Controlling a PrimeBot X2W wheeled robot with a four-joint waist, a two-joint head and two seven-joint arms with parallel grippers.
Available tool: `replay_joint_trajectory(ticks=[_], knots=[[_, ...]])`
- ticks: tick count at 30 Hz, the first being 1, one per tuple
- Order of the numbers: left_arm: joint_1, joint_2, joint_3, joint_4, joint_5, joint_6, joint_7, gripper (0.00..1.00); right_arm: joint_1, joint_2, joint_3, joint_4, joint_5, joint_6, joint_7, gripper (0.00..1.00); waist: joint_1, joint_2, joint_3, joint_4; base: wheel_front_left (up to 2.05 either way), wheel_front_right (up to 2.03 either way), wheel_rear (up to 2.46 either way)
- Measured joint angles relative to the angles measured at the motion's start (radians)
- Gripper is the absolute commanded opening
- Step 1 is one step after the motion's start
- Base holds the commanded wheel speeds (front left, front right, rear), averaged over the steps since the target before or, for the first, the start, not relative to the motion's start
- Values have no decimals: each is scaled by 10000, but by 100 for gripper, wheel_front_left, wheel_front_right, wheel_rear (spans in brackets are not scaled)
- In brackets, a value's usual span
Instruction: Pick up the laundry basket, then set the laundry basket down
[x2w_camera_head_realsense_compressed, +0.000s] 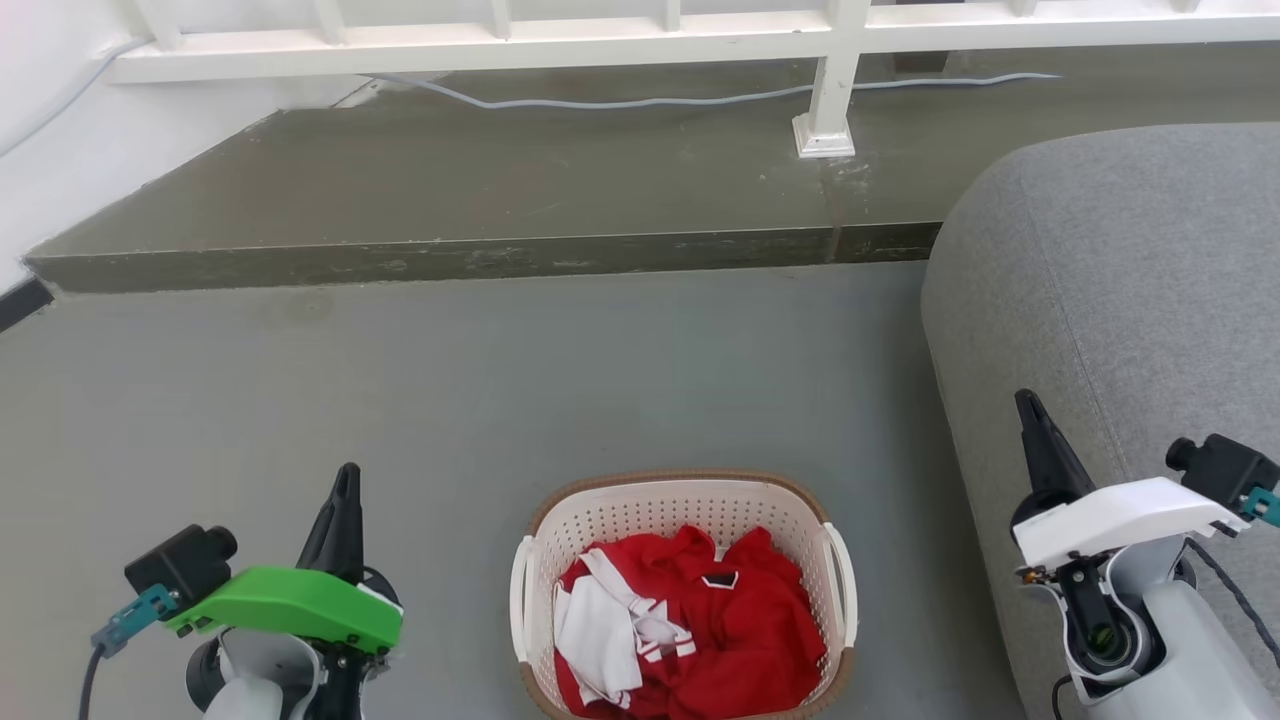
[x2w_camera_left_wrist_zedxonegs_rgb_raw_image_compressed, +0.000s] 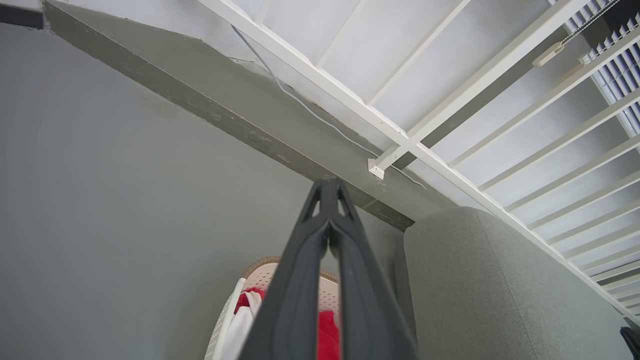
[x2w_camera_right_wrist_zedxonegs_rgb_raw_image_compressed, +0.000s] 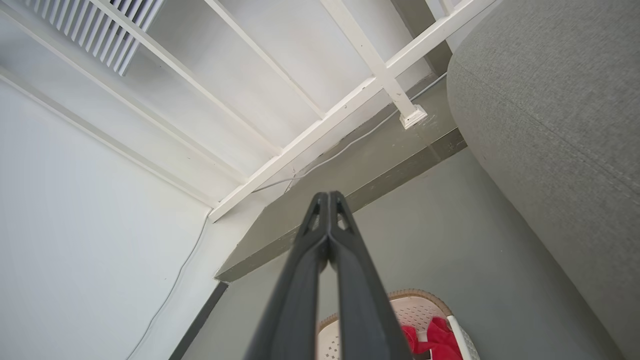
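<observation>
The laundry basket (x2w_camera_head_realsense_compressed: 672, 512) is seen standing on the grey floor (x2w_camera_head_realsense_compressed: 480, 380) near the grey sofa (x2w_camera_head_realsense_compressed: 1120, 280), with red and white clothing (x2w_camera_head_realsense_compressed: 730, 625) inside. It lies between the two grippers and is touched by neither. The left gripper (x2w_camera_head_realsense_compressed: 346, 480) is held to its left and the right gripper (x2w_camera_head_realsense_compressed: 1027, 402) to its right, in front of the sofa. Each pair of fingers is pressed together, with nothing gripped.

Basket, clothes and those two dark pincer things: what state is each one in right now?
basket: upright on the floor, loaded, not gripped, handles free.
clothes: red and white, crumpled in a heap inside the basket.
left gripper: shut, empty, off to the basket's left, not touching it.
right gripper: shut, empty, off to the basket's right, not touching it.
</observation>
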Motion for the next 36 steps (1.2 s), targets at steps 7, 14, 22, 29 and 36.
replay_joint_trajectory(ticks=[7, 14, 22, 29, 36], knots=[[1, 0, 219, -2, -830, -13, 190, 0, 1, 79, -261, -63, 790, 4, 247, 0, 0, 0, -54, 7, 0, 0, 0], [2, 2, 420, 0, -1555, -98, 453, 0, 4, 159, -518, -121, 1544, 4, 464, 0, 0, 0, -108, 13, 0, 0, 0], [3, 2, 685, 0, -2433, -182, 709, 0, 11, 268, -811, -196, 2395, 33, 704, 0, 0, 0, -169, 21, 0, 0, 0], [3, 2, 917, 0, -3273, -257, 917, 0, 18, 322, -1064, -268, 3183, 84, 965, 0, 0, 0, -224, 28, 0, 0, 0], [3, 2, 1150, 0, -4080, -295, 1200, 0, 42, 418, -1352, -349, 4042, 86, 1229, 0, 1, 0, -285, 35, 0, 0, 0]])
